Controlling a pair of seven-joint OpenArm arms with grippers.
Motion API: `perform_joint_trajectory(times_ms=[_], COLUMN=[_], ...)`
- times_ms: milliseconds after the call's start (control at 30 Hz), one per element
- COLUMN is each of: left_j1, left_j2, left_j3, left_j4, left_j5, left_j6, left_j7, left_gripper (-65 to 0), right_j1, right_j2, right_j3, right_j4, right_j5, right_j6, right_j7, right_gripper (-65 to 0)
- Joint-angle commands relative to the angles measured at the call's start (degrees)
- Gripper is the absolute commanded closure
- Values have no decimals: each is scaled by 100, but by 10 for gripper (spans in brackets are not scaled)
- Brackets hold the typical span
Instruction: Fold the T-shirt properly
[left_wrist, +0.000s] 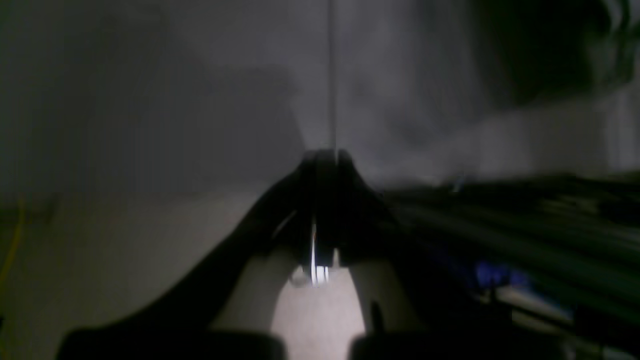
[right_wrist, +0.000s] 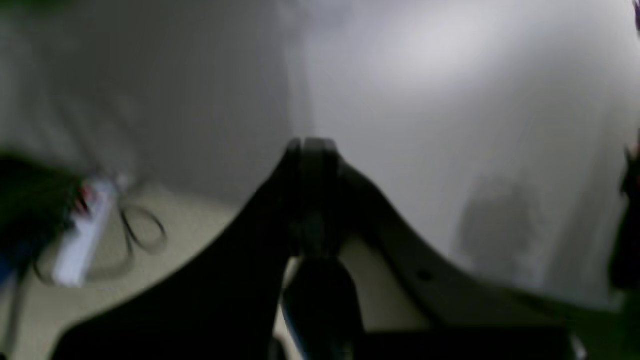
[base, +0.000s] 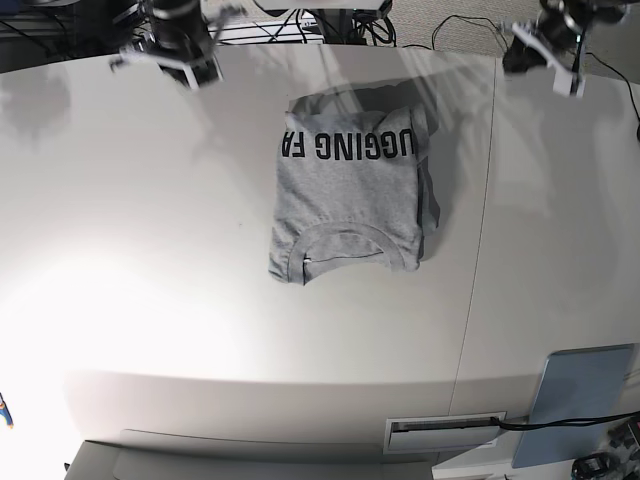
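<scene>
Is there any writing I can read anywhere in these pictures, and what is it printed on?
"UGGING FA": big black block letters, upside down in the base view, on the folded grey T-shirt; the folds cut the print off at both ends.
Small tag inside the T-shirt's neckline: too small to read.
Both wrist views: blurred, no text legible.
Nothing else on the table carries readable writing.

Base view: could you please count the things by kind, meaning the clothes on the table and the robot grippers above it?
T-shirt: 1, grey, folded, black letters facing up
Grippers: 2, the left gripper and the right gripper, both shut and holding nothing
Table: 1, white
Total: 4
</scene>
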Motion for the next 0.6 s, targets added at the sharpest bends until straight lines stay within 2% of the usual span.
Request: perform_joint_trajectory(times_ms=[0, 67, 233, 367, 467, 567], left_j1=[197, 402, 542, 542, 542, 540], left_j2=[-50, -50, -48, -48, -48, -46], left_j3=[-44, -42, -42, -42, -42, -42], left_j4=[52, -55, -533, -1008, -1344, -1604], left_j5=[-94, -94, -2, 35, 35, 37], left_j6=[-49, -49, -49, -49, -49, -49], left_j7=[-81, -81, -81, -85, -205, -380], left_gripper=[0, 0, 0, 0, 0, 0], right_j1=[-234, -632, -1377, -1530, -1528, -1528], right_j2=[46, 52, 50, 50, 50, 35], right_j3=[7, 7, 57, 566, 1169, 1784], right_j4=[103, 103, 103, -247, -636, -1016], right_j5=[-162, -280, -376, -310, 240, 1150], right_j6=[-122, -219, -216, -216, -166, 334], right_j7=[17, -61, -46, 70, 424, 874], right_gripper=[0, 0, 0, 0, 0, 0])
